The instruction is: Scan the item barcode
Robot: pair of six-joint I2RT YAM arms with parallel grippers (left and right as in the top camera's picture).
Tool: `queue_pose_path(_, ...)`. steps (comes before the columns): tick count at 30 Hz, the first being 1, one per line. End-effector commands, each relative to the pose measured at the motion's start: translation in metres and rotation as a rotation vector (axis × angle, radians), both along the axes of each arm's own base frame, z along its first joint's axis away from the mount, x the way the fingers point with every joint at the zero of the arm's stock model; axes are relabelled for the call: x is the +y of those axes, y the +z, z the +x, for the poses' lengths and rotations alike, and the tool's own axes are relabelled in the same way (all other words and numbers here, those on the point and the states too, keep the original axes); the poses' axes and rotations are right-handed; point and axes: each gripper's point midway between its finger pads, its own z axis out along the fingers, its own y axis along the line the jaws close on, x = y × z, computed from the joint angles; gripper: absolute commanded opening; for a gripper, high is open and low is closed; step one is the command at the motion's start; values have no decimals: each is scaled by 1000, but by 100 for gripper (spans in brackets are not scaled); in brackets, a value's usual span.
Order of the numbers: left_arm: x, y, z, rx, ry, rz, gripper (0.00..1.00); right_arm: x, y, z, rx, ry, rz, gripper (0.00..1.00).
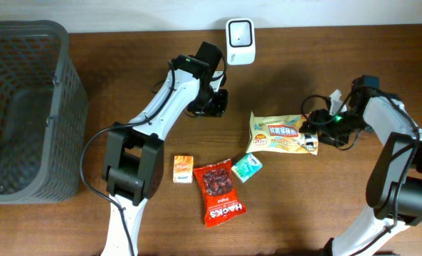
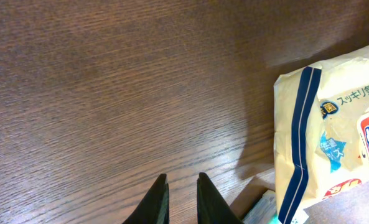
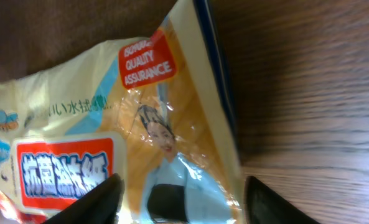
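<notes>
The item, a pale yellow wet-wipe packet (image 1: 278,134) with blue stripes and a red label, lies flat right of the table's middle. My right gripper (image 1: 316,136) is at its right end. In the right wrist view that gripper (image 3: 183,180) stands open, its fingers wide on either side of the packet's (image 3: 140,124) end, not pressing it. The white barcode scanner (image 1: 239,40) stands at the back centre. Just below and left of the scanner, my left gripper (image 1: 214,105) hovers over bare wood. Its jaws (image 2: 181,177) are a narrow gap apart with nothing between; the packet (image 2: 333,137) lies to its right.
A dark grey plastic basket (image 1: 61,107) fills the left side. A small orange box (image 1: 183,168), a red snack bag (image 1: 220,192) and a small teal packet (image 1: 247,167) lie at the front centre. Cables trail beside the right arm.
</notes>
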Motion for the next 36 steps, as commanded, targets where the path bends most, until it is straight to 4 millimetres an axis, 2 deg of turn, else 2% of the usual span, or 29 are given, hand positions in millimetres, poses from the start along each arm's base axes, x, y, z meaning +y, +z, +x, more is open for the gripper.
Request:
queue_pose_path(1, 1, 6, 4, -23, -6, 0, 17, 10, -1, 0, -15, 22, 22, 33)
queue_pose_path(2, 1, 6, 5, -24, -6, 1, 18, 10, 0, 1, -19, 23, 22, 4)
queue_pose_path(4, 2, 6, 5, -24, -6, 2, 18, 9, 3, 4, -24, 21, 20, 4)
queue_pose_path(7, 2, 6, 5, -24, -6, 2, 20, 4, 40, 15, -35, 27, -4, 4)
queue_pose_path(11, 1, 6, 5, -28, -6, 1, 24, -20, 120, 29, -82, 59, -284, 4)
queue_pose_path(12, 1, 6, 6, -31, -6, -1, 19, -20, 143, 32, -104, 79, -374, 4)
queue_pose_path(13, 1, 6, 6, -26, 9, -2, 14, -18, 150, 33, -109, 77, -417, 4)
queue_pose_path(14, 1, 6, 6, -20, 27, -3, 14, -16, 159, 35, -112, 67, -476, 4)
queue_pose_path(17, 1, 6, 6, -18, 38, -3, 19, -8, 169, 35, -104, 64, -735, 4)
queue_pose_path(20, 1, 7, 7, -20, 38, -4, 20, 29, 171, 35, -137, 136, -880, 4)
queue_pose_path(22, 2, 6, 6, -14, 39, -1, 20, 65, 162, 35, -157, 195, -902, 4)
queue_pose_path(24, 3, 6, 4, -6, 40, 3, 21, 86, 155, 35, -167, 198, -892, 4)
queue_pose_path(26, 3, 6, 3, -2, 40, 5, 19, 108, 154, 38, -207, 176, -850, 4)
queue_pose_path(29, 8, 4, 1, 9, 46, 24, 19, 151, 146, 40, -231, 213, -644, 4)
queue_pose_path(32, 27, 3, 2, 34, 77, 51, 18, 193, 147, 42, -248, 234, -403, 4)
queue_pose_path(34, 48, 6, 5, 58, 121, 61, 17, 205, 149, 42, -241, 214, -327, 4)
queue_pose_path(35, 68, 14, 9, 70, 164, 64, 17, 211, 148, 41, -230, 198, -289, 4)
queue_pose_path(36, 80, 23, 12, 72, 189, 64, 18, 219, 149, 40, -227, 210, -246, 4)
